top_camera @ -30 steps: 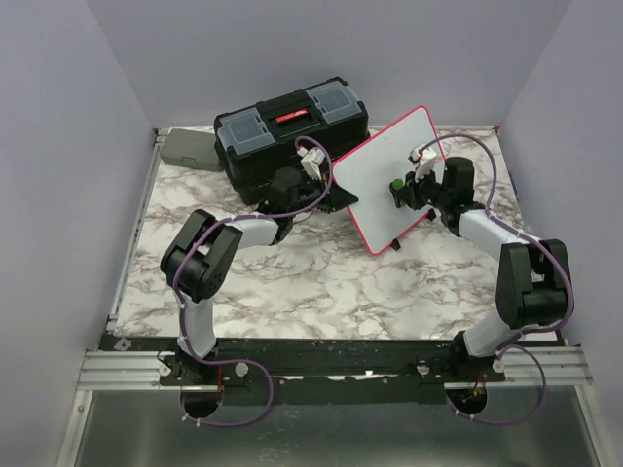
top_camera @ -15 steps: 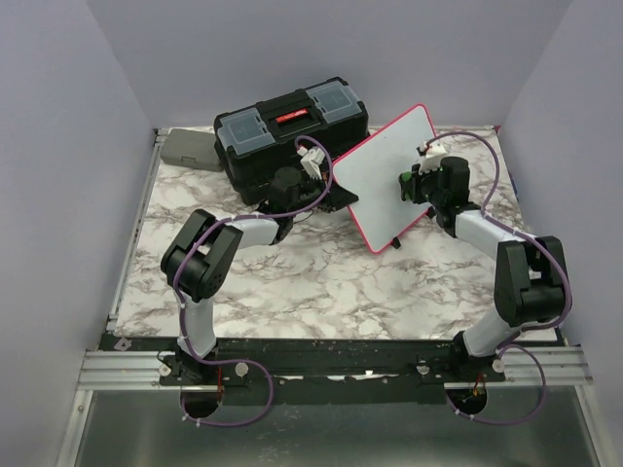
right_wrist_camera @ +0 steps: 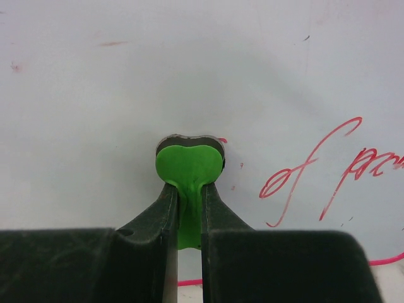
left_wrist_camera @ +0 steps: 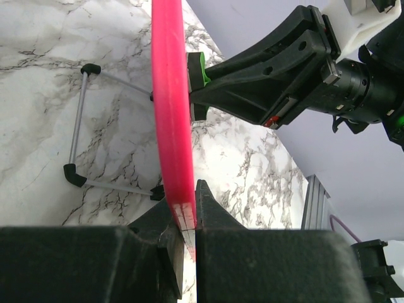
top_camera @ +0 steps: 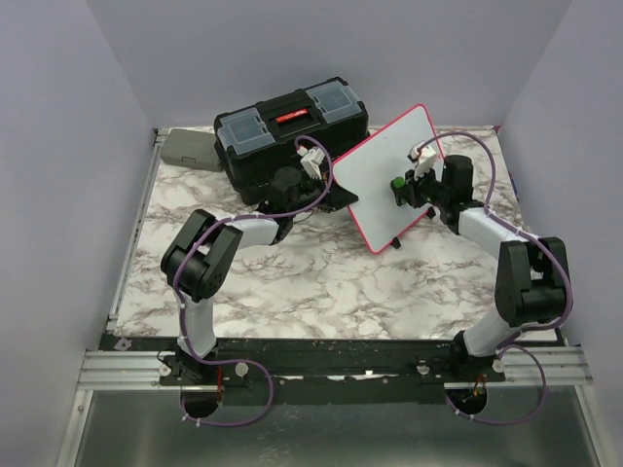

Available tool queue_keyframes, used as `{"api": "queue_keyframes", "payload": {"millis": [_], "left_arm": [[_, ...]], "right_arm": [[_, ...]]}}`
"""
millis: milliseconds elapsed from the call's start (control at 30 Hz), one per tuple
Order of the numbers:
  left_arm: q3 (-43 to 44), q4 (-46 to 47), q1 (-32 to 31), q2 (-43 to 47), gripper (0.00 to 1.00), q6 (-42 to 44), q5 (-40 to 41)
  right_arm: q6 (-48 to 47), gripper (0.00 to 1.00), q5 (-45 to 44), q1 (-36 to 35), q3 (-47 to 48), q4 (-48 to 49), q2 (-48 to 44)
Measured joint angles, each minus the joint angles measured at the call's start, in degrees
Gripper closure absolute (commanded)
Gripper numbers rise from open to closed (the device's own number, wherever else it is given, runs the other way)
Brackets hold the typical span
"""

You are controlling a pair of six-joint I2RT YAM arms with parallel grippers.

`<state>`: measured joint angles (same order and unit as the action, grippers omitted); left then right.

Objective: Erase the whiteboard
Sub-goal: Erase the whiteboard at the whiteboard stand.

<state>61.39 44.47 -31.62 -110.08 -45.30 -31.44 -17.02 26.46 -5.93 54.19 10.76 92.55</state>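
The whiteboard, pink-framed, stands tilted on the table at centre right. My left gripper is shut on its left edge; the left wrist view shows the pink frame pinched between the jaws of the left gripper. My right gripper is shut on a green eraser, which is pressed against the board face. In the right wrist view the eraser sits on the white surface, held by the right gripper. Red handwriting lies to its right.
A black toolbox stands behind the board at the back centre, with a grey box at the back left. The board's wire stand rests on the marble table. Purple walls close in the sides.
The right gripper slid the eraser to the right across the board, then back left to about where it began. The left arm and the board have not moved.
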Motion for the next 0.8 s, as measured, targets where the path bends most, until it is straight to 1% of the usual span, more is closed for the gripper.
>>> {"api": "queue_keyframes", "payload": {"millis": [100,300,400,500,567,700,800], "left_arm": [[0.00,0.04,0.00,-0.02,1.00,0.00,0.00],[0.00,0.96,0.00,-0.59,1.00,-0.20,0.44],[0.00,1.16,0.00,-0.61,1.00,-0.17,0.39],[0.00,1.20,0.00,-0.61,1.00,-0.17,0.37],[0.00,1.20,0.00,-0.61,1.00,-0.17,0.37],[0.00,1.18,0.00,-0.61,1.00,-0.24,0.35],[0.00,1.14,0.02,-0.61,1.00,-0.20,0.37]], "right_arm": [[1.84,0.99,-0.37,-0.17,-1.07,1.77,-0.33],[9.53,0.99,-10.69,-1.68,-1.81,4.66,-0.35],[11.06,0.99,-13.57,-1.88,-1.81,5.49,-0.31],[11.19,0.99,-14.01,-1.88,-1.81,5.64,-0.28],[9.66,0.99,-11.58,-1.88,-1.53,4.83,-0.22],[1.77,0.99,0.17,-0.55,2.71,-2.91,1.14],[-1.16,0.99,5.09,-0.39,3.69,-5.25,1.33]]}}
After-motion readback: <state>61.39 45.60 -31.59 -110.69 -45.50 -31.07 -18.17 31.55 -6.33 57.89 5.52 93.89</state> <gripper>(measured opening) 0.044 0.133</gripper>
